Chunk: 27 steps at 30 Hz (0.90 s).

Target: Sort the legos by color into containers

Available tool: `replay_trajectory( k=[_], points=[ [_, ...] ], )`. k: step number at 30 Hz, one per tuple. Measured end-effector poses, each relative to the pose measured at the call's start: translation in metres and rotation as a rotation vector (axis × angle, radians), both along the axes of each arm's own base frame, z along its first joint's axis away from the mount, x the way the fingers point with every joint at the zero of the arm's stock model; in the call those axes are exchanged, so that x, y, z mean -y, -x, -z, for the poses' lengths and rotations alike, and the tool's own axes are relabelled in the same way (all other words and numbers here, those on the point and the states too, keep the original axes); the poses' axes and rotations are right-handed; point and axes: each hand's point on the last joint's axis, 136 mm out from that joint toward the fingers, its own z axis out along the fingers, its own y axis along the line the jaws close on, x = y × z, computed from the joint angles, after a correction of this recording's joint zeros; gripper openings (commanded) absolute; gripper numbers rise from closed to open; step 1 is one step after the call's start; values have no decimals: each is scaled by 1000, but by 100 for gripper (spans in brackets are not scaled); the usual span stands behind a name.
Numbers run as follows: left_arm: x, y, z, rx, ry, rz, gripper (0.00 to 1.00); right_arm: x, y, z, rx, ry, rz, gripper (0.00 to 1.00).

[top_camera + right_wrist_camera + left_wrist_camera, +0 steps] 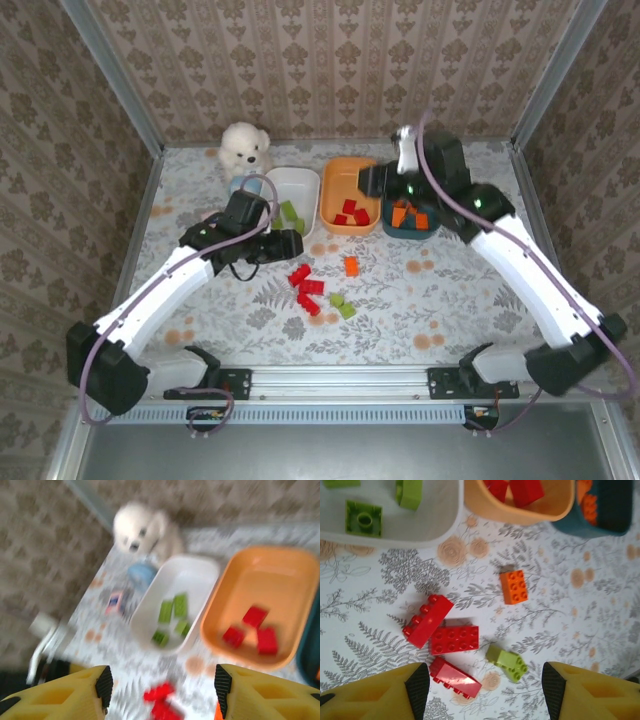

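Three containers stand in a row at the back: a white dish (300, 190) with green legos (364, 518), an orange dish (345, 185) with red legos (352, 212), and a teal dish (410, 230) with orange legos (408, 216). Loose on the table are three red bricks (454, 639), one orange brick (514, 586) and two green bricks (507, 662). My left gripper (485, 687) hangs open above the red and green bricks, holding nothing. My right gripper (163, 687) is open and empty over the orange dish (225, 610); its view is blurred.
A white plush toy (245, 148) and a small blue clock (142, 575) sit at the back left beside the white dish. Patterned walls close in the table on three sides. A metal rail (340, 380) runs along the near edge.
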Motion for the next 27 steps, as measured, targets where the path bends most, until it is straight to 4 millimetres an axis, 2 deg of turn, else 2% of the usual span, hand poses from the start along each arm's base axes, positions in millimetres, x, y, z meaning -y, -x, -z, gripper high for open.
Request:
replay_trajectory(
  k=[6, 10, 13, 16, 21, 27],
  points=[
    [6, 8, 27, -73, -62, -14, 71, -8, 83, 70, -161, 16, -163, 64],
    [16, 14, 52, -114, -136, 22, 68, -1, 111, 95, -229, 25, -195, 65],
    [19, 11, 79, -154, -233, 73, 63, 2, 117, 98, -246, 18, -198, 65],
    [19, 0, 100, -162, -336, 130, 62, 0, 118, 98, -248, 12, -205, 65],
    [15, -11, 112, -115, -446, 238, 61, 0, 119, 97, -250, 6, -212, 65],
    [19, -15, 124, -99, -502, 365, 51, 1, 122, 95, -247, -3, -212, 65]
  ],
)
